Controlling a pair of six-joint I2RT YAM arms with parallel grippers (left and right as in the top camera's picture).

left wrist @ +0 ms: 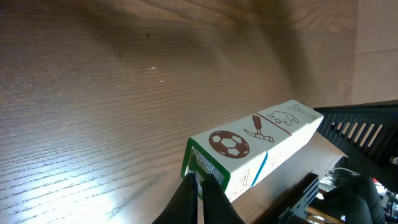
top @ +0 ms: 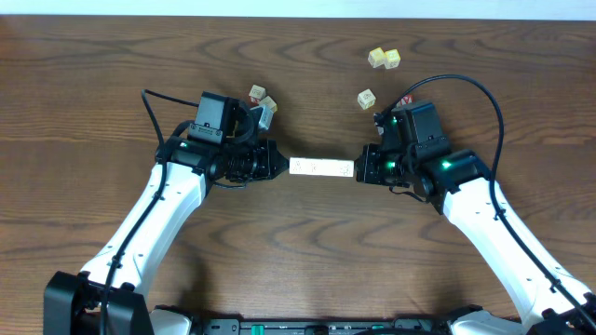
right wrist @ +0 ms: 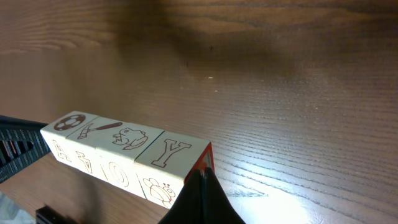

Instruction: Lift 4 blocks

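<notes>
Four whitish blocks (top: 321,167) lie end to end as one short pale bar at the table's middle. My left gripper (top: 282,165) is shut, its closed tips pressed against the bar's green-edged left end. Against the red-edged right end presses my right gripper (top: 359,167), also shut. In the left wrist view the blocks (left wrist: 249,149) show a football print, and the left gripper (left wrist: 200,183) touches the end face. The right wrist view has the blocks (right wrist: 118,149) with a Y and a bee, met by the right gripper (right wrist: 203,177). Whether the bar is off the table I cannot tell.
Two loose cubes (top: 262,99) sit just behind the left wrist. Two yellow-tinted cubes (top: 384,59) lie at the back, with another cube (top: 367,98) nearer the right arm. A red-faced cube (top: 407,99) peeks out beside the right wrist.
</notes>
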